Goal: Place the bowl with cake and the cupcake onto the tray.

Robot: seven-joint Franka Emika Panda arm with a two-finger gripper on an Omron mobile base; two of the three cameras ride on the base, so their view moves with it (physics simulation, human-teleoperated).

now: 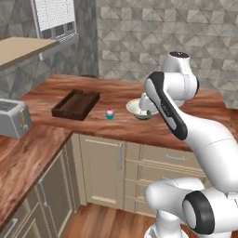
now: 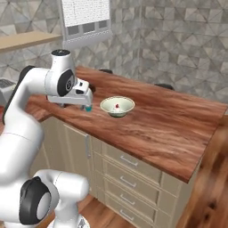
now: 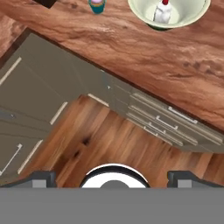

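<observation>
Reddish-brown polished wood is forming the L-shaped counter (image 1: 116, 123) that is carrying everything here. Going left to right in the left base view, a silver boxy toaster (image 1: 13, 118) is sitting on the near left wing of the counter, then a dark brown rectangular wooden tray with low raised sides (image 1: 76, 104) is lying toward the corner, well apart from the front edge. Just right of it, with bare wood between, a tiny cupcake with a teal-blue wrapper and pink frosting (image 1: 109, 114) is standing upright near the counter's front edge. Further right, a wide, shallow, pale cream-green bowl holding a small white cake slice with a red dot (image 1: 138, 109) is resting on the counter, its right side hidden by the white arm.

From the right base view the bowl (image 2: 117, 106) is showing whole, with a long stretch of open counter running away to its right; the cupcake (image 2: 88, 108) is showing as a teal sliver below the hand, and the toaster's (image 2: 5, 89) edge is peeking out behind the arm.

In the hand view the camera is looking down past the counter's front edge at grey-beige cabinet drawers (image 3: 166, 127) and wooden floor (image 3: 113, 144); the cupcake (image 3: 97, 5) and bowl (image 3: 168, 13) are lying along the top edge. The fingers (image 3: 112, 178) are standing wide apart, holding nothing, out in front of the counter and not over it.
</observation>
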